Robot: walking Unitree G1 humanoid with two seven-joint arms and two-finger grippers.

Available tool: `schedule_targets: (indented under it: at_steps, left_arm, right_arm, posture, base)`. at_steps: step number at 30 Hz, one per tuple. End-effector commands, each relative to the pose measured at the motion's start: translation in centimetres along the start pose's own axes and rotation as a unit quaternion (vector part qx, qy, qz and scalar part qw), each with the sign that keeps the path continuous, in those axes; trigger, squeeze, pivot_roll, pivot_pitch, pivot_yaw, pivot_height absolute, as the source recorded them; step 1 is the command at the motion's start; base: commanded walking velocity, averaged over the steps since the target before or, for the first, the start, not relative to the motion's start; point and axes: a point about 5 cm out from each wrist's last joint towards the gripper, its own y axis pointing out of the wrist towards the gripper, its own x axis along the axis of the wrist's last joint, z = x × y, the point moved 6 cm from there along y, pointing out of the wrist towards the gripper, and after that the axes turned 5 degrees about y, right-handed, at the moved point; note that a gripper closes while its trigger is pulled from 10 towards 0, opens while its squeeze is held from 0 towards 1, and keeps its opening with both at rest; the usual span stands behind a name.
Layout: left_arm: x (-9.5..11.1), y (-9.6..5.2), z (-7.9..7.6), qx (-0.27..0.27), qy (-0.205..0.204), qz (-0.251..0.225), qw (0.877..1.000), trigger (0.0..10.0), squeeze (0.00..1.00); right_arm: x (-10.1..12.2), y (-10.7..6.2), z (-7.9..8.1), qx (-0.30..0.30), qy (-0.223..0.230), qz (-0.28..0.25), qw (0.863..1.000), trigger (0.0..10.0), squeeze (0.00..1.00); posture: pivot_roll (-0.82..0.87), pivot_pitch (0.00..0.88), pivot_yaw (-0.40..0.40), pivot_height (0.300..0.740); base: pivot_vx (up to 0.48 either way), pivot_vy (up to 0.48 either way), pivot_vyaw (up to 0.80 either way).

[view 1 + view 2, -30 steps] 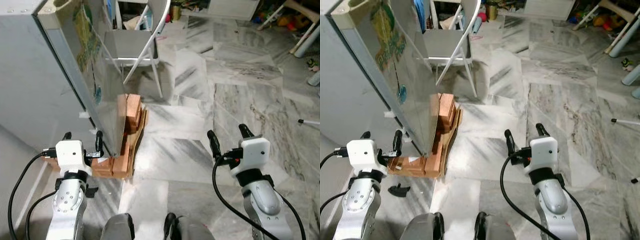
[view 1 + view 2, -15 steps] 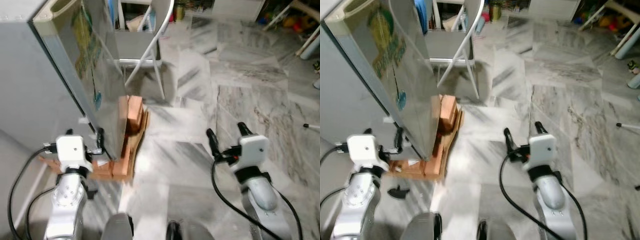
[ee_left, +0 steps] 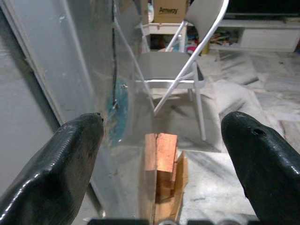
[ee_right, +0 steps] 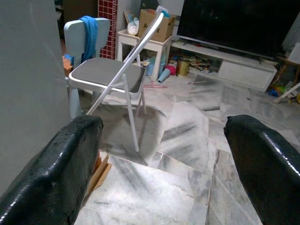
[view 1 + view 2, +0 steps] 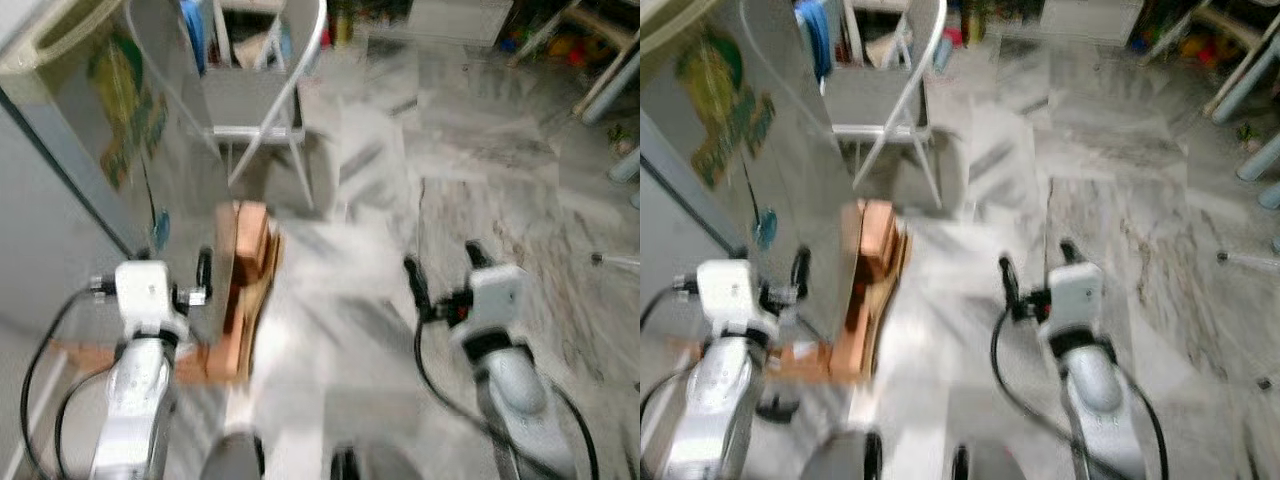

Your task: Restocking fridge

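A grey folding chair (image 5: 262,95) stands on the marble floor (image 5: 480,180) beyond the robot, with a blue cloth (image 4: 90,32) hung over a pale blue chair behind it. Just in front of the folding chair, a stack of wooden blocks (image 5: 243,270) and cardboard sits at the foot of the fridge (image 5: 60,190), touching its lower corner. The fridge, the task's thing, fills the robot's left side; its grey door front carries a green and yellow sticker (image 5: 128,110) and a small blue one (image 3: 118,112). Both head views are blurred.

The left gripper (image 5: 175,275) is raised close beside the fridge's edge, its jaws wide apart and holding nothing; in the left wrist view its fingers (image 3: 65,159) frame the fridge door, the wooden blocks and the folding chair, and whether a finger touches the door cannot be told. The right gripper (image 5: 440,275) is held up over bare floor, well apart from the fridge, jaws likewise spread and empty; its fingers (image 4: 70,159) frame the chair and the floor.

The room has grey-veined marble tiles. Farther back are a low white television stand (image 4: 243,68) under a dark screen (image 4: 234,23), a cardboard box (image 4: 154,26) on a small white table, and scattered toys (image 4: 183,63) on the floor. White legs of some furniture (image 5: 600,70) show at the far right
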Motion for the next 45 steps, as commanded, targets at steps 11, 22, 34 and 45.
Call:
schedule_targets:
  at_steps: [11, 22, 34, 45]
  left_arm:
    - [-1.9, 2.3, 4.1, 0.049, 0.033, 0.031, 0.998, 10.0, 0.0]
    - [-1.3, 4.7, 4.0, 0.02, 0.043, 0.01, 0.999, 10.0, 0.0]
    - [-1.9, 6.0, 3.9, 0.048, 0.056, 0.019, 0.997, 10.0, 0.0]
    - [0.5, 7.6, -0.4, -0.024, 0.054, -0.029, 0.998, 10.0, 0.0]
  right_arm:
    - [-0.6, -0.4, -0.2, 0.001, -0.008, 0.015, 1.0, 10.0, 0.0]
    - [-0.8, -0.3, -0.2, 0.003, -0.017, 0.019, 1.0, 10.0, 0.0]
    - [-0.9, -0.3, 0.0, 0.006, -0.018, 0.02, 1.0, 10.0, 0.0]
    - [-2.4, -0.7, 0.3, 0.015, -0.011, 0.051, 0.998, 10.0, 0.0]
  posture:
    - [-0.01, 0.147, -0.039, 0.74]
    - [-0.03, 0.142, -0.037, 0.74]
    - [-0.03, 0.15, -0.039, 0.74]
    - [-0.03, 0.154, -0.043, 0.74]
  base:
    - [0.0, 0.0, 0.0]
    - [0.0, 0.0, 0.0]
    - [0.0, 0.0, 0.0]
    - [0.0, 0.0, 0.0]
